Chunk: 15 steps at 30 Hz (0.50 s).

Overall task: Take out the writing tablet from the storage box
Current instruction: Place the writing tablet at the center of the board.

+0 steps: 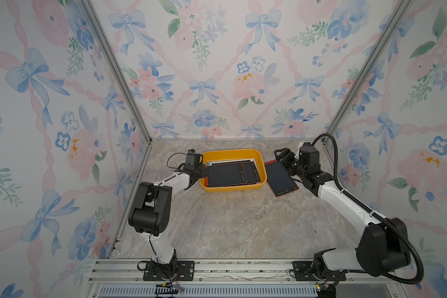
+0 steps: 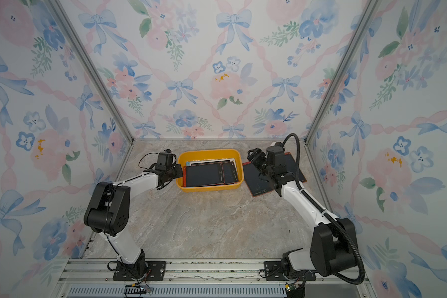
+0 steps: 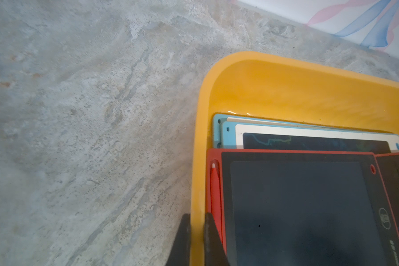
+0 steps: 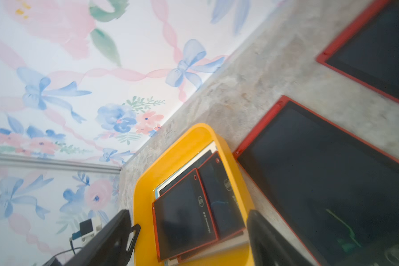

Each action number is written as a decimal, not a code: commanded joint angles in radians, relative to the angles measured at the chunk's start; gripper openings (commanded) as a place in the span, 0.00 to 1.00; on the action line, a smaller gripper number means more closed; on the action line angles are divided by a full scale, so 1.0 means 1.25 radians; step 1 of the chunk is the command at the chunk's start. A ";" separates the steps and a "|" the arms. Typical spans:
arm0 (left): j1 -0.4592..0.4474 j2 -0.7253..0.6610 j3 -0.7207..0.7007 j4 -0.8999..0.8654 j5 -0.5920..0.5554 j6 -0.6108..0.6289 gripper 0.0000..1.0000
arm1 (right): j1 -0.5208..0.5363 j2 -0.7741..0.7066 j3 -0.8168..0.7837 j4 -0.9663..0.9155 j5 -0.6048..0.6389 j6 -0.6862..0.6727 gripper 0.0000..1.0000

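Note:
The yellow-orange storage box stands at the back middle of the table and holds several stacked writing tablets. The top one, a red-framed tablet, lies flat with a red stylus along its edge. My left gripper is shut on the box's left rim, one finger outside and one inside. My right gripper hangs open just right of the box, with nothing between its fingers. Below it another red-framed tablet lies on the table.
A second red-framed tablet lies on the table farther right, partly hidden behind the right arm. Floral walls close in the back and both sides. The marble tabletop stretches toward the front rail.

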 commanded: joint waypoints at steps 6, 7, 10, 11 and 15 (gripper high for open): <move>-0.004 0.007 -0.007 -0.045 0.006 -0.014 0.00 | 0.087 0.219 0.264 -0.267 -0.128 -0.229 0.96; -0.004 0.006 -0.008 -0.045 0.007 -0.014 0.00 | 0.097 0.242 0.292 -0.293 -0.128 -0.243 0.96; -0.006 0.005 -0.011 -0.045 0.008 -0.014 0.00 | 0.130 0.319 0.380 -0.366 -0.138 -0.274 0.96; -0.007 0.006 -0.012 -0.045 0.008 -0.012 0.00 | 0.141 0.334 0.393 -0.370 -0.136 -0.278 0.96; -0.010 0.008 -0.013 -0.045 0.006 -0.010 0.00 | 0.169 0.395 0.431 -0.372 -0.139 -0.277 0.96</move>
